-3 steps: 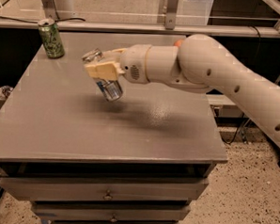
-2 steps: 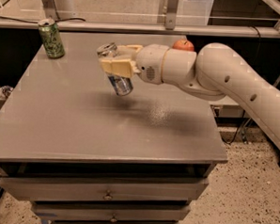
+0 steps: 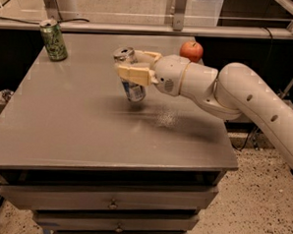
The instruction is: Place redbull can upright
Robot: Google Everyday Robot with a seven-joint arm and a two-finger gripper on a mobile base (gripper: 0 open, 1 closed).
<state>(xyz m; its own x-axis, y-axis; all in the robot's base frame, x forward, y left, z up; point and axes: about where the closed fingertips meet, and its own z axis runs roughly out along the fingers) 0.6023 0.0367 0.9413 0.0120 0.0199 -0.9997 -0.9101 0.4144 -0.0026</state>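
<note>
The redbull can [image 3: 132,90] is silver with blue panels and a shiny top. It hangs nearly upright, slightly tilted, a little above the middle of the grey table [image 3: 62,124]. My gripper [image 3: 131,66] reaches in from the right on a white arm and is shut on the can's upper half, its cream fingers [image 3: 132,73] wrapped around it. The can's bottom is just above the tabletop, with a shadow under it.
A green patterned can [image 3: 53,39] stands upright at the table's back left corner. A red apple [image 3: 191,51] sits at the back right, just behind my arm. Drawers run below the table front. A rail crosses behind the table.
My gripper has carried the can to the right and a little away from the front edge, and the can has turned closer to upright.
</note>
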